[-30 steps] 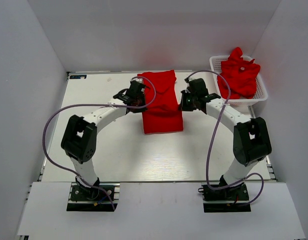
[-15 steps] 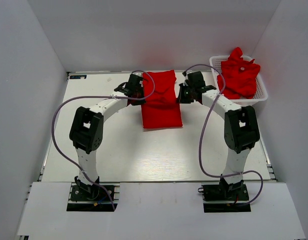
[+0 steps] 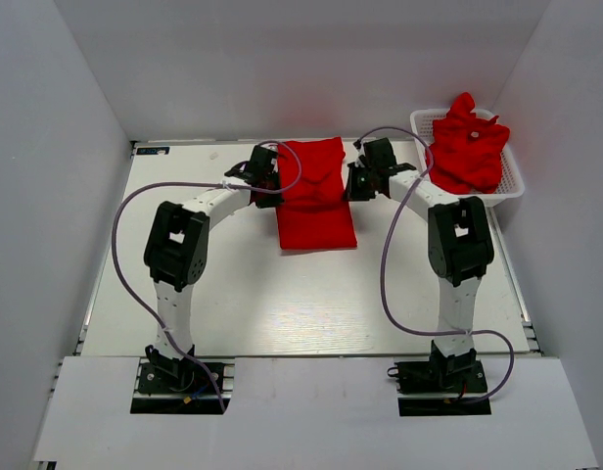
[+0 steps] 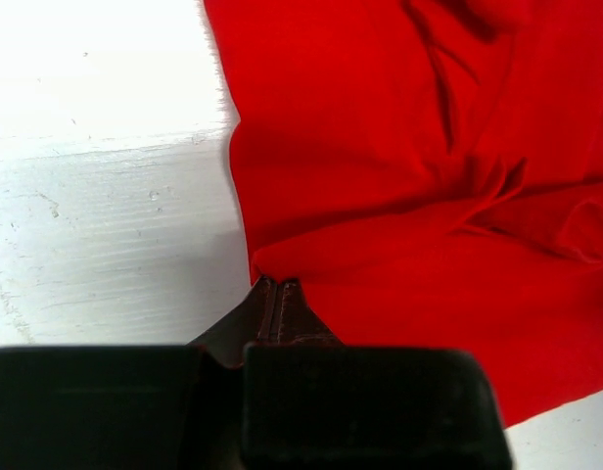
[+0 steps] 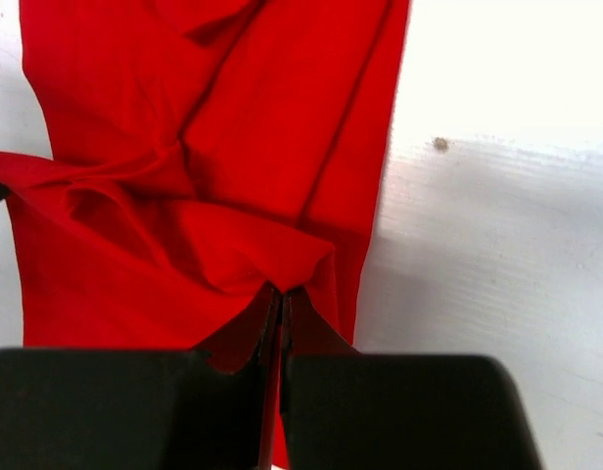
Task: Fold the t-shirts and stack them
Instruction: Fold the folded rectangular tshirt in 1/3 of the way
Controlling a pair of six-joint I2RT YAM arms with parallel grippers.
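A red t-shirt [image 3: 316,201], folded into a long narrow strip, is laid flat at the far middle of the white table [image 3: 282,304], its length running from the far edge toward the arms. A raised crease is seen across the strip about halfway along, where the cloth is gathered between the two arms. The left edge of the strip at this crease is pinched by the left gripper [image 4: 279,289], whose fingers are pressed together with only the cloth's edge between them. The right edge is pinched in the same way by the right gripper [image 5: 280,294], a small peak of fabric being drawn up at its closed tips. Well to the right, in the far corner, a heap of red t-shirts [image 3: 468,152] is held in a white mesh basket [image 3: 497,198].
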